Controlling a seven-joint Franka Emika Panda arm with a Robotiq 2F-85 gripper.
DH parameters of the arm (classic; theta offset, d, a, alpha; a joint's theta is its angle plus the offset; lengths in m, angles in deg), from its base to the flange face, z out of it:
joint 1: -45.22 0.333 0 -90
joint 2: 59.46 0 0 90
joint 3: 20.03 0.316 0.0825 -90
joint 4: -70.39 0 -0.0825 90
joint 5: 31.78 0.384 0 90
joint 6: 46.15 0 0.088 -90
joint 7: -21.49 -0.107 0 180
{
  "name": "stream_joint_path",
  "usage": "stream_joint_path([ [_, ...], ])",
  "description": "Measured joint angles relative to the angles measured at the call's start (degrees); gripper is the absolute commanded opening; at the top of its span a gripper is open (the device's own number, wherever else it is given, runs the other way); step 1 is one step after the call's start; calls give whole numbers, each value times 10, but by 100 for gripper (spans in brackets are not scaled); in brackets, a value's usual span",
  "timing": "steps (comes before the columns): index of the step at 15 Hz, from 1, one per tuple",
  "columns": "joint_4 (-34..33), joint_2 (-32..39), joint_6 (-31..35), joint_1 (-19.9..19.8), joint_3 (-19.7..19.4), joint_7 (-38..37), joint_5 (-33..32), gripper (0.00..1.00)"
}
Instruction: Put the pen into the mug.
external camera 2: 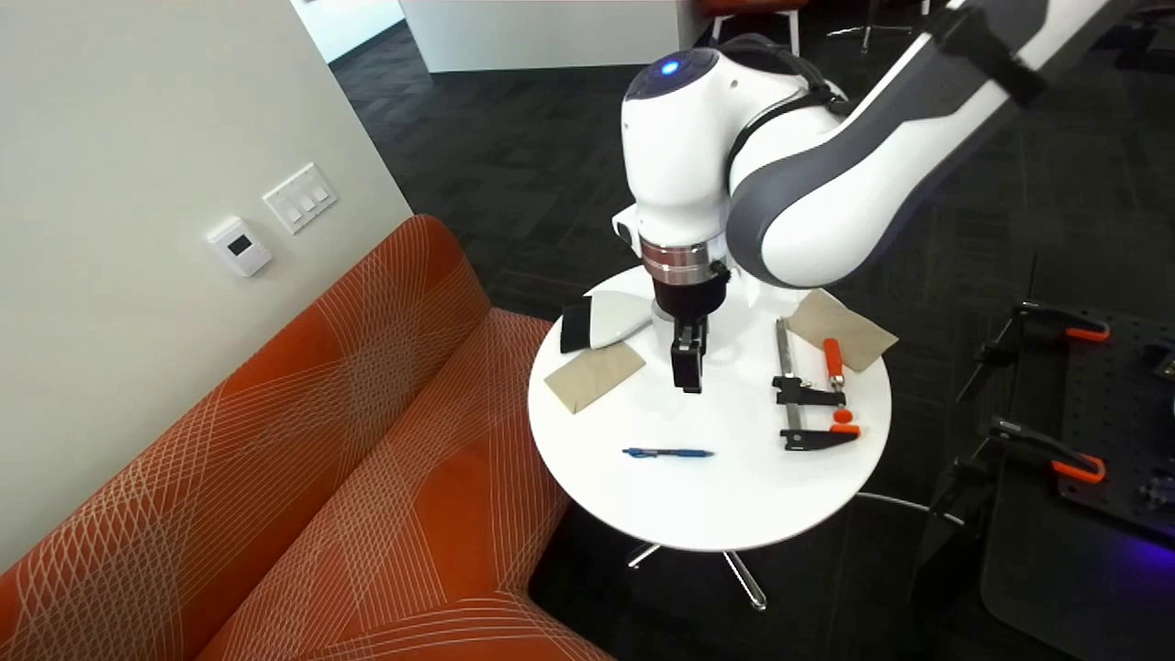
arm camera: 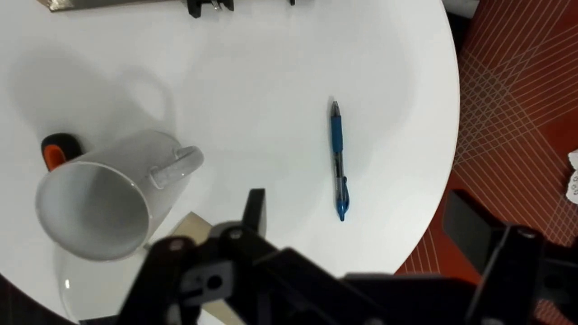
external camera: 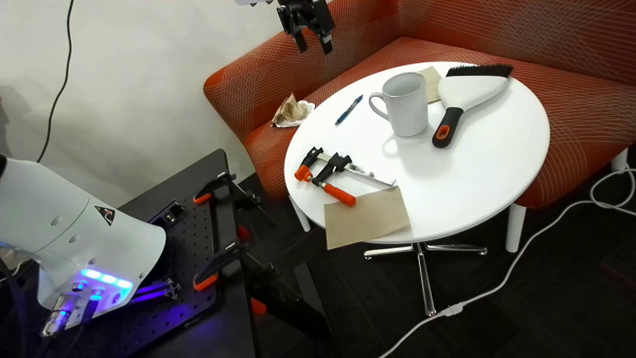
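Note:
A slim blue pen lies flat on the round white table, seen in both exterior views (external camera: pixel 349 110) (external camera 2: pixel 668 453) and in the wrist view (arm camera: pixel 337 155). The white mug (external camera: pixel 410 109) stands upright beside it with its handle towards the pen. In the wrist view the mug (arm camera: pixel 140 155) is at the left with its open mouth showing. In an exterior view the gripper and arm mostly hide it. My gripper (external camera: pixel 314 48) is open and empty, high above the table. In the wrist view the pen lies ahead of the gap between its fingertips (arm camera: pixel 359 212). The gripper (external camera 2: pixel 688 367) touches nothing.
An orange-handled clamp (external camera: pixel 348 169) lies on the table (external camera: pixel 487 179) near a brown paper piece (external camera: pixel 367 219). A white dustpan with a black brush (external camera: pixel 467 92) lies beside the mug, by another brown paper (external camera: pixel 431 79). An orange sofa (external camera 2: pixel 367 514) borders the table.

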Motion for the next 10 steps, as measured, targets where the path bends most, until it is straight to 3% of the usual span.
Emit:
stream_joint_path([
  [10,-133,162,3,13,4,77,0,100],
])
